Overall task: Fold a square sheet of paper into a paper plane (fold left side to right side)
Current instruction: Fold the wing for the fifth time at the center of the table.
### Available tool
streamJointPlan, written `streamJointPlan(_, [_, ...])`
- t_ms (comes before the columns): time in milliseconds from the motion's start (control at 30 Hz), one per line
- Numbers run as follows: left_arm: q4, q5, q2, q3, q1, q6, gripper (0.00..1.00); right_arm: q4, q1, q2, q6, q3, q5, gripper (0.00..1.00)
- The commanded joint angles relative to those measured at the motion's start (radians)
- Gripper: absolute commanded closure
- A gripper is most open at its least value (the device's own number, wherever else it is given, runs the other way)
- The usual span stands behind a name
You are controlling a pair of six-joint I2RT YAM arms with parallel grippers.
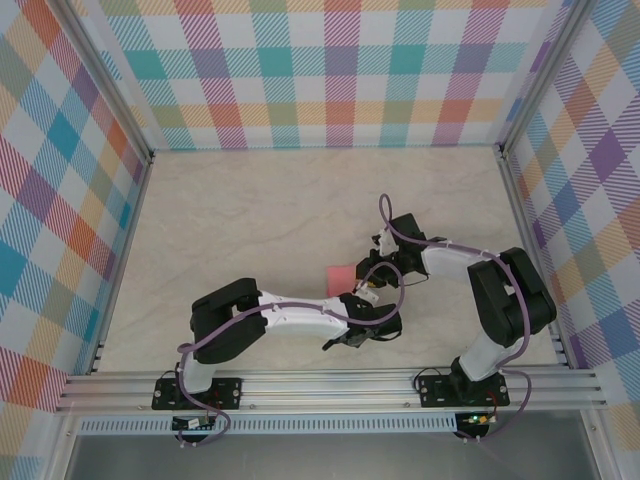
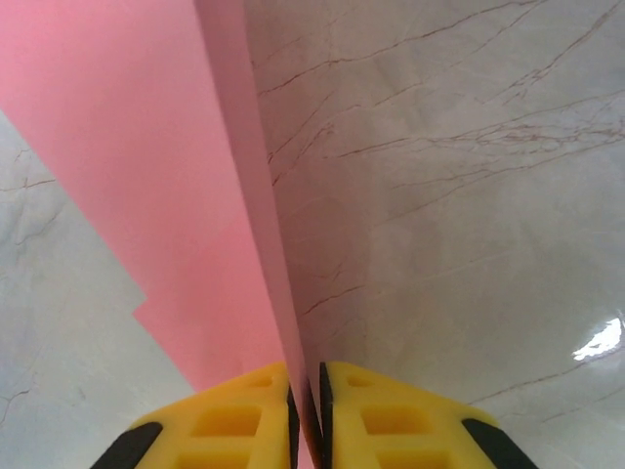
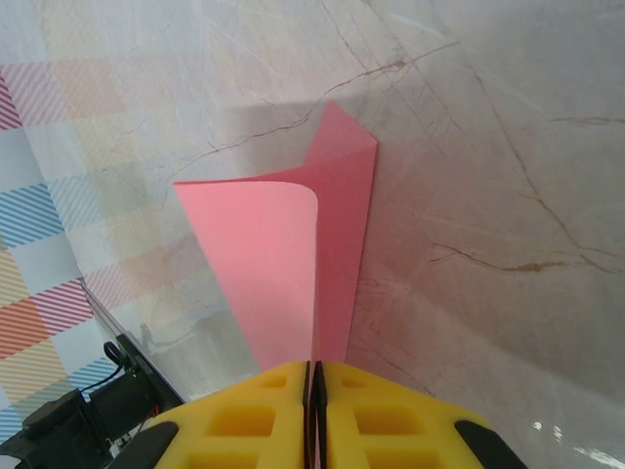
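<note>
To your left, the checked wall (image 1: 60, 200) and an aluminium rail (image 1: 125, 255) border the marbled bench (image 1: 250, 210). Your left hand (image 2: 306, 391) has its yellow fingers (image 2: 234, 420) pressed together on an edge of the square sheet of paper (image 2: 146, 176), which is folded double near the bench's middle. Just beyond it, your right hand (image 3: 314, 376) is likewise clamped on the sheet, one layer curling over. A purple cable (image 1: 386, 215) loops above that arm.
</note>
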Motion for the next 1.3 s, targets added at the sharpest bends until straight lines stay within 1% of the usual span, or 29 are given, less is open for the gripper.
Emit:
streamJointPlan(0, [-0.019, 0.018, 0.012, 0.014, 0.008, -0.013, 0.87, -0.030, 0.005, -0.017, -0.020, 0.034, 0.008, 0.85])
streamJointPlan(67, [0.001, 0.035, -0.006, -0.003, 0.017, -0.014, 0.89, -0.049, -0.001, -0.040, -0.027, 0.039, 0.025, 0.83])
streamJointPlan(167, [0.052, 0.069, -0.051, -0.036, 0.035, -0.010, 0.92, -0.065, -0.036, -0.120, -0.022, 0.030, 0.044, 0.79])
streamJointPlan(200, [0.074, 0.083, -0.067, -0.050, 0.042, -0.009, 0.92, -0.071, -0.055, -0.160, -0.021, 0.025, 0.050, 0.71])
streamJointPlan(300, [0.138, 0.120, -0.107, -0.083, 0.061, -0.004, 0.92, -0.128, -0.109, -0.295, -0.035, 0.019, 0.095, 0.55])
streamJointPlan(400, [0.201, 0.159, -0.140, -0.119, 0.081, -0.001, 0.93, -0.216, -0.170, -0.407, -0.072, 0.013, 0.145, 0.42])
streamJointPlan(467, [0.246, 0.180, -0.166, -0.145, 0.095, 0.003, 0.93, -0.259, -0.198, -0.454, -0.099, -0.003, 0.169, 0.37])
streamJointPlan(567, [0.332, 0.229, -0.214, -0.195, 0.122, 0.006, 0.93, -0.282, -0.207, -0.498, -0.132, -0.044, 0.200, 0.35])
streamJointPlan(633, [0.398, 0.278, -0.239, -0.232, 0.143, 0.000, 0.93, -0.249, -0.207, -0.514, -0.133, -0.093, 0.182, 0.33])
streamJointPlan(700, [0.463, 0.326, -0.250, -0.268, 0.164, -0.017, 0.93, -0.181, -0.204, -0.527, -0.108, -0.158, 0.145, 0.31])
streamJointPlan(800, [0.556, 0.371, -0.252, -0.314, 0.179, -0.046, 0.93, -0.064, -0.191, -0.525, -0.054, -0.246, 0.100, 0.30])
streamJointPlan(1033, [0.770, 0.475, -0.276, -0.443, 0.223, -0.127, 0.94, 0.058, -0.092, -0.426, -0.015, -0.290, 0.122, 0.31])
streamJointPlan(1133, [0.872, 0.512, -0.287, -0.500, 0.239, -0.160, 0.94, 0.130, -0.047, -0.385, 0.015, -0.299, 0.135, 0.33])
streamJointPlan(1267, [1.022, 0.558, -0.298, -0.587, 0.271, -0.222, 0.94, 0.174, 0.002, -0.331, 0.043, -0.290, 0.172, 0.37])
